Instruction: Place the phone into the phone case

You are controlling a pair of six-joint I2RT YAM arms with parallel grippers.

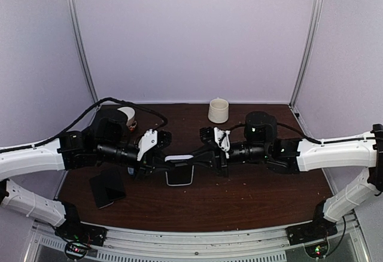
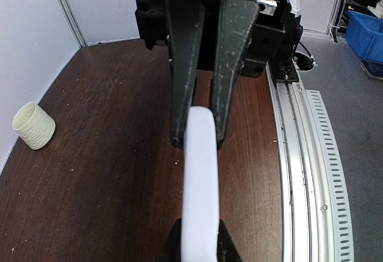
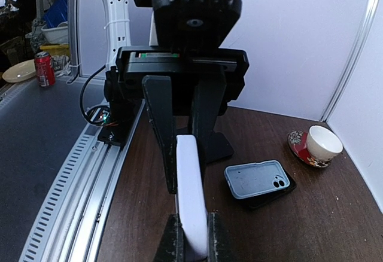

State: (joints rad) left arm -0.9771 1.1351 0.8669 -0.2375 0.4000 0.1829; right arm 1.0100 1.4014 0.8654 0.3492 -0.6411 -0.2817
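Note:
A white-edged, phone-sized slab (image 1: 179, 171) with a dark upper face hangs above the middle of the brown table. Both grippers hold it by opposite ends. My left gripper (image 1: 157, 167) is shut on its left end, and the slab runs edge-on through the left wrist view (image 2: 200, 178). My right gripper (image 1: 200, 161) is shut on its right end (image 3: 190, 190). I cannot tell whether the slab is the phone, the case, or both. A grey-blue piece with two camera holes (image 3: 257, 179) lies on a black slab (image 1: 108, 189) at the front left.
A ribbed cream cup (image 1: 218, 110) stands at the back centre. A white teacup on a red saucer (image 3: 315, 145) sits at the back left, behind my left arm. A metal rail (image 1: 191, 241) runs along the near edge. White walls and posts close in the table.

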